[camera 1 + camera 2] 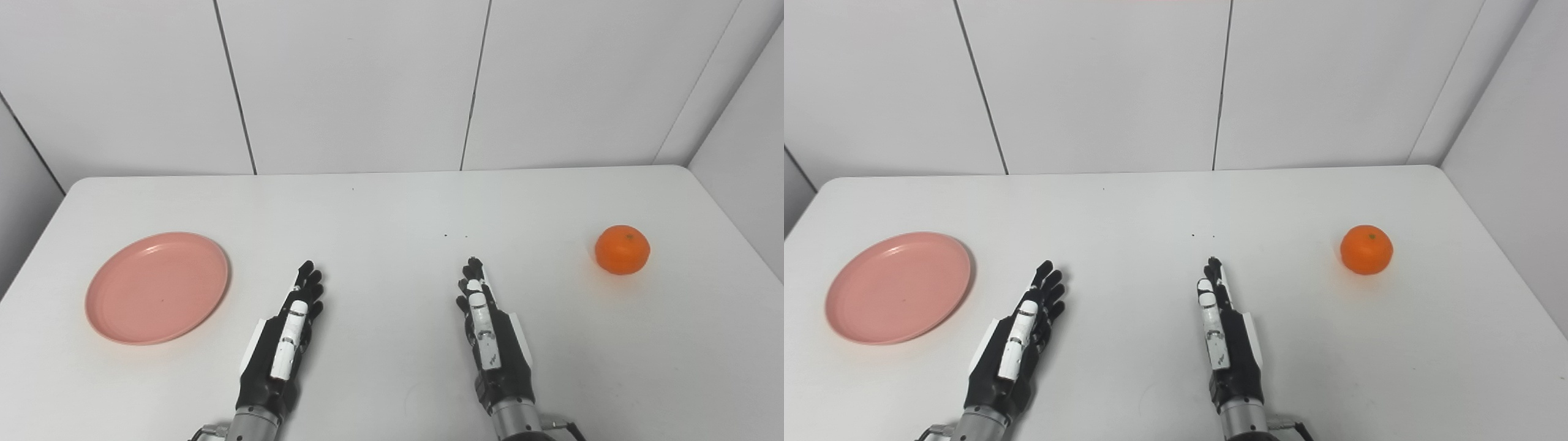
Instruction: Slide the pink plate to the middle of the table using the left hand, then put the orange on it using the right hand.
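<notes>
Fingers of left hand (283, 349) and right hand (490, 340) stretch out straight, released, holding nothing, above the table (392, 208).

On the table (392, 202), the plate (158, 286) lies at the left and the orange (622, 249) at the right, well apart, with the left hand (283, 343) and right hand (490, 334) between them at the near edge.

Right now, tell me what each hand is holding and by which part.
Nothing is held. The left hand and right hand are both open and empty, apart from the pink plate and the orange.
</notes>
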### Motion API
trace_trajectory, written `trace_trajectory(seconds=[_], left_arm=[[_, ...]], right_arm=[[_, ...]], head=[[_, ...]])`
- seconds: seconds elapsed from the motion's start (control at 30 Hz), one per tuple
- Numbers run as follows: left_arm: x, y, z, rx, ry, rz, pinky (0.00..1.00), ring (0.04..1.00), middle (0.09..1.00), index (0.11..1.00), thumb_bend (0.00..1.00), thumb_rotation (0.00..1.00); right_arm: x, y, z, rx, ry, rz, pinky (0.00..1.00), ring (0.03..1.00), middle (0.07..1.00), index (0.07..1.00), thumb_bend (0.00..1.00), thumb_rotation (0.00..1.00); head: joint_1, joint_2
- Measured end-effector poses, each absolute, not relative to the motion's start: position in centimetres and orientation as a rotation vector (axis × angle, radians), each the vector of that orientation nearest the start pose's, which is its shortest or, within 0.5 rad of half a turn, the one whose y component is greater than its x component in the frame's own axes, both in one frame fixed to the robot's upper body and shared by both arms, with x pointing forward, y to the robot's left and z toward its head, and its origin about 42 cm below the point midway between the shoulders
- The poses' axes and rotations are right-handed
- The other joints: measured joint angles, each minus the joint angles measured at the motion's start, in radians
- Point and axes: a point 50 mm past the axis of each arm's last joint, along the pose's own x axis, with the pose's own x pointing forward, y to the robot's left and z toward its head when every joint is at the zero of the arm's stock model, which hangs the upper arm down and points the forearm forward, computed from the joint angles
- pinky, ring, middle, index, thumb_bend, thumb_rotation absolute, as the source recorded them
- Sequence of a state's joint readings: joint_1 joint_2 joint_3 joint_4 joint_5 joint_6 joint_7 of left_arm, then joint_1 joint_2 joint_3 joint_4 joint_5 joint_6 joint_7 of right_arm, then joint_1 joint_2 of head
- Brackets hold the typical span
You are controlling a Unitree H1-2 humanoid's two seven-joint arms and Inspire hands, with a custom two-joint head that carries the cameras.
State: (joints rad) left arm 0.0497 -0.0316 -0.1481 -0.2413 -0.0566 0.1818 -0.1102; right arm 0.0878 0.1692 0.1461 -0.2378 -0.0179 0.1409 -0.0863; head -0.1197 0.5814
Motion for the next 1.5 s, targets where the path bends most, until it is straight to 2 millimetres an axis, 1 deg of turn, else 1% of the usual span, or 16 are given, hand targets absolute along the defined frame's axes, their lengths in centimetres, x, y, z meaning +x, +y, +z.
trace_trajectory(seconds=[0.4, 0.47, 0.53, 0.6, 0.67, 0.7, 0.73, 0.77, 0.8, 0.83, 0.87, 0.97, 1.03, 1.07, 1.17, 1.5], left_arm=[[26.3, 15.7, 13.8, -0.094, -0.016, -0.253, 1.0, 1.0, 1.0, 1.0, 0.42, 1.0], [26.3, 15.6, 13.8, -0.095, -0.016, -0.253, 1.0, 1.0, 1.0, 1.0, 0.41, 1.0], [26.3, 15.6, 13.8, -0.096, -0.016, -0.254, 1.0, 1.0, 1.0, 1.0, 0.41, 1.0], [26.2, 15.4, 13.8, -0.095, -0.015, -0.259, 1.0, 1.0, 1.0, 1.0, 0.42, 1.0], [26.2, 15.1, 13.8, -0.084, -0.014, -0.261, 1.0, 1.0, 1.0, 1.0, 0.42, 1.0], [26.2, 14.9, 13.8, -0.083, -0.014, -0.258, 1.0, 1.0, 1.0, 1.0, 0.42, 1.0], [26.2, 14.8, 13.8, -0.084, -0.014, -0.257, 1.0, 1.0, 1.0, 1.0, 0.41, 1.0], [26.2, 14.6, 13.8, -0.075, -0.016, -0.253, 1.0, 1.0, 1.0, 1.0, 0.41, 1.0], [26.2, 14.3, 13.8, -0.076, -0.017, -0.252, 1.0, 1.0, 1.0, 1.0, 0.41, 1.0], [26.2, 14.1, 13.7, -0.079, -0.018, -0.251, 1.0, 0.997, 1.0, 0.999, 0.4, 1.0], [26.2, 13.9, 13.7, -0.077, -0.019, -0.248, 1.0, 0.996, 1.0, 0.998, 0.4, 1.0], [26.2, 13.2, 13.7, -0.076, -0.02, -0.236, 0.99, 0.99, 0.998, 0.99, 0.39, 1.0], [26.2, 12.7, 13.6, -0.074, -0.024, -0.233, 0.99, 0.991, 0.998, 0.989, 0.4, 1.0], [26.2, 12.5, 13.5, -0.074, -0.024, -0.232, 0.99, 0.988, 0.995, 0.986, 0.4, 1.0], [26.2, 12.1, 13.4, -0.058, -0.022, -0.222, 0.99, 0.987, 0.992, 0.983, 0.42, 1.0], [26.2, 11.6, 13.4, -0.045, -0.021, -0.206, 0.97, 0.983, 0.989, 0.979, 0.42, 1.0]], right_arm=[[25.5, -13.3, 13.9, 0.164, -0.02, 0.019, 1.0, 1.0, 1.0, 1.0, 0.25, 1.0], [25.5, -13.3, 13.9, 0.162, -0.021, 0.022, 1.0, 1.0, 1.0, 1.0, 0.25, 1.0], [25.5, -13.5, 13.8, 0.16, -0.022, 0.028, 1.0, 1.0, 1.0, 1.0, 0.24, 1.0], [25.4, -13.8, 13.8, 0.163, -0.022, 0.03, 1.0, 1.0, 1.0, 1.0, 0.23, 1.0], [25.4, -14.1, 13.8, 0.164, -0.023, 0.038, 1.0, 1.0, 1.0, 1.0, 0.23, 1.0], [25.4, -14.3, 13.7, 0.162, -0.023, 0.041, 1.0, 1.0, 1.0, 1.0, 0.23, 1.0], [25.3, -14.5, 13.7, 0.158, -0.023, 0.043, 1.0, 1.0, 1.0, 1.0, 0.23, 1.0], [25.3, -14.8, 13.6, 0.149, -0.024, 0.048, 1.0, 1.0, 1.0, 1.0, 0.23, 1.0], [25.3, -15.1, 13.6, 0.138, -0.024, 0.056, 1.0, 1.0, 1.0, 1.0, 0.24, 1.0], [25.3, -15.3, 13.6, 0.132, -0.025, 0.06, 1.0, 1.0, 1.0, 1.0, 0.24, 1.0], [25.3, -15.5, 13.5, 0.123, -0.025, 0.065, 1.0, 1.0, 1.0, 1.0, 0.24, 1.0], [25.2, -16.1, 13.5, 0.117, -0.026, 0.072, 1.0, 1.0, 1.0, 1.0, 0.26, 1.0], [25.2, -16.3, 13.5, 0.113, -0.026, 0.069, 1.0, 1.0, 1.0, 1.0, 0.25, 1.0], [25.2, -16.4, 13.5, 0.111, -0.026, 0.068, 1.0, 1.0, 1.0, 1.0, 0.25, 1.0], [25.2, -16.6, 13.4, 0.106, -0.026, 0.067, 1.0, 1.0, 1.0, 1.0, 0.23, 1.0], [25.2, -16.9, 13.4, 0.106, -0.026, 0.07, 1.0, 1.0, 1.0, 1.0, 0.23, 1.0]], head=[[0.011, -0.005], [0.037, -0.008], [0.045, -0.009], [0.102, -0.02], [0.103, -0.02], [0.133, -0.028], [0.133, -0.028], [0.185, -0.043], [0.186, -0.043], [0.208, -0.051], [0.209, -0.051], [0.261, -0.066], [0.262, -0.067], [0.279, -0.077], [0.299, -0.089], [0.313, -0.097]])
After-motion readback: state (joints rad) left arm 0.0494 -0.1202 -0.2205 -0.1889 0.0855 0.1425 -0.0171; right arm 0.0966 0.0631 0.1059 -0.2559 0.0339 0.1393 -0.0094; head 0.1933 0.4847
